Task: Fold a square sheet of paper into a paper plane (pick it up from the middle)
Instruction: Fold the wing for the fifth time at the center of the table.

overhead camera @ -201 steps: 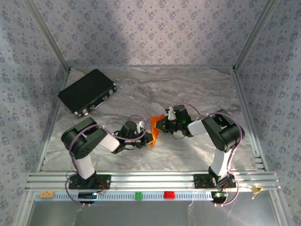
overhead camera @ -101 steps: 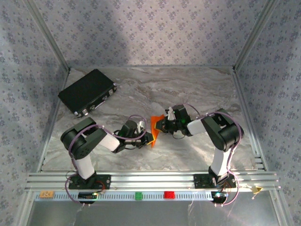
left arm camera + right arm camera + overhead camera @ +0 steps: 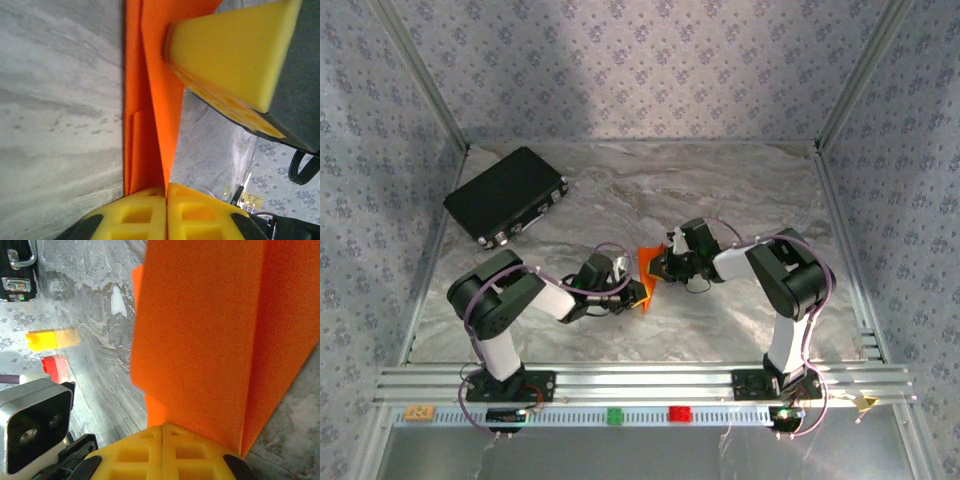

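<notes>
The square sheet of paper (image 3: 648,268), bright orange and folded into a narrow layered strip, is held just above the marble tabletop (image 3: 720,180) at its middle. My left gripper (image 3: 638,292) is shut on its near end; in the left wrist view the yellow pads meet on a thin paper (image 3: 150,100) edge at my left gripper (image 3: 166,187). My right gripper (image 3: 662,265) is shut on the far right side. In the right wrist view the paper (image 3: 200,330) rises as a broad flap from my right gripper (image 3: 163,427). The right gripper's yellow finger (image 3: 235,55) lies against the paper.
A black rectangular case (image 3: 506,196) lies at the back left, also in the right wrist view as the case (image 3: 15,265). A green block (image 3: 615,415) and a small red block (image 3: 679,413) sit on the front rail. Metal frame posts and patterned walls close in the sides.
The right wrist has shifted slightly down. The left arm and the paper have barely moved.
</notes>
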`<state>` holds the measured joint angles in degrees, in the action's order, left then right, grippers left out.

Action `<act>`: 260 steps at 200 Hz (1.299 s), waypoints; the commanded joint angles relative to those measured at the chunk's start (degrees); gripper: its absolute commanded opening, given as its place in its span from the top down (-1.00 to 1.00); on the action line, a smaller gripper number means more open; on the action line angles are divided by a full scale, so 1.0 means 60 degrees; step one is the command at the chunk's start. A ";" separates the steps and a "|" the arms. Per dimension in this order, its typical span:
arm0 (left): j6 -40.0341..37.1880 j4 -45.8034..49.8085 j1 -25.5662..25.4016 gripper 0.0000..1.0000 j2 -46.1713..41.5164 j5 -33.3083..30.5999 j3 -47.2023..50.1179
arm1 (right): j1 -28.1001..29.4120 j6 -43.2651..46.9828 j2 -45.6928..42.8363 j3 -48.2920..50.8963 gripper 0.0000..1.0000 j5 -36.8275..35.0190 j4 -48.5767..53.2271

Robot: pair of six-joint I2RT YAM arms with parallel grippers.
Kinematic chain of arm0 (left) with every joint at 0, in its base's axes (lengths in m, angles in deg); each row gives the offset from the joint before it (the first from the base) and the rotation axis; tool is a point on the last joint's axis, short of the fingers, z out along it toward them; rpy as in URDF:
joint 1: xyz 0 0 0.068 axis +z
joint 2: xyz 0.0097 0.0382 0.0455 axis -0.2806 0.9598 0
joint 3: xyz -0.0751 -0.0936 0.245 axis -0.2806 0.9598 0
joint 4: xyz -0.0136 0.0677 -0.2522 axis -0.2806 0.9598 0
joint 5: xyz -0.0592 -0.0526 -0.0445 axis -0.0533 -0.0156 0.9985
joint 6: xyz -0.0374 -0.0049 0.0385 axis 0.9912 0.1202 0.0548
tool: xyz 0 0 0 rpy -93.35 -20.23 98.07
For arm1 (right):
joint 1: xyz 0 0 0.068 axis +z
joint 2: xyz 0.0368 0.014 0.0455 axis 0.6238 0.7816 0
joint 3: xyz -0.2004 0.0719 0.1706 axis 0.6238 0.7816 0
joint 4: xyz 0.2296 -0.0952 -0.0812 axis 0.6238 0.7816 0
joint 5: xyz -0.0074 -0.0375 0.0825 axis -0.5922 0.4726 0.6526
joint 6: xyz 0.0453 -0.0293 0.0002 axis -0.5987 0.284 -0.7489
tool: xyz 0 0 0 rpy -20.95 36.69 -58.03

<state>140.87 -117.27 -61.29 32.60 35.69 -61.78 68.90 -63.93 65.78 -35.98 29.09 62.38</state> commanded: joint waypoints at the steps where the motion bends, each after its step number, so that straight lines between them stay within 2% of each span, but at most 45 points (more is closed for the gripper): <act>1: -0.0538 0.1739 0.0109 0.75 0.0032 -0.0393 -0.0036 | 0.0107 0.0457 0.0300 -0.0026 0.88 -0.0925 0.1539; 30: -0.0923 0.2377 0.0072 0.67 -0.0418 -0.0096 -0.0230 | 0.0130 0.0396 0.0337 0.0025 0.89 -0.1143 0.1682; 70: -0.1257 0.2643 0.0041 0.91 -0.0733 0.0429 -0.0275 | 0.0146 0.0345 0.0303 0.0043 0.89 -0.1278 0.1782; 133: -0.1534 0.2770 0.0020 0.84 -0.0852 0.1183 -0.0326 | 0.0161 0.0293 0.0233 0.0103 0.90 -0.1464 0.1873; 163: -0.1828 0.3134 0.0022 1.00 -0.0966 0.1512 -0.0368 | 0.0172 0.0230 0.0200 0.0188 0.90 -0.1632 0.1918; 186: -0.2090 0.3730 0.0023 1.00 -0.1054 0.1467 -0.0429 | 0.0169 0.0215 0.0184 0.0207 0.91 -0.1735 0.1989; 197: -0.2155 0.3857 0.0018 0.83 -0.1085 0.1544 -0.0451 | 0.0168 0.0219 0.0170 0.0209 0.91 -0.1774 0.2020; 204: -0.2209 0.3951 0.0012 0.81 -0.1099 0.1586 -0.0474 | 0.0177 0.0223 0.0169 0.0209 0.91 -0.1774 0.2021; 214: -0.2272 0.4033 0.0009 0.86 -0.1139 0.1625 -0.0462 | 0.0170 0.0223 0.0169 0.0213 0.91 -0.1799 0.2035; 224: -0.2340 0.4145 0.0005 1.00 -0.1179 0.1632 -0.0473 | 0.0175 0.0215 0.0169 0.0209 0.91 -0.1792 0.2030; 260: -0.2535 0.4512 -0.0016 1.00 -0.1274 0.1707 -0.0525 | 0.0167 0.0215 0.0154 0.0210 0.91 -0.1839 0.2054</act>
<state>127.86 -96.64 -60.92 26.40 42.19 -64.69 70.25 -63.17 64.84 -36.94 25.55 66.42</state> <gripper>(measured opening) 0.041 0.057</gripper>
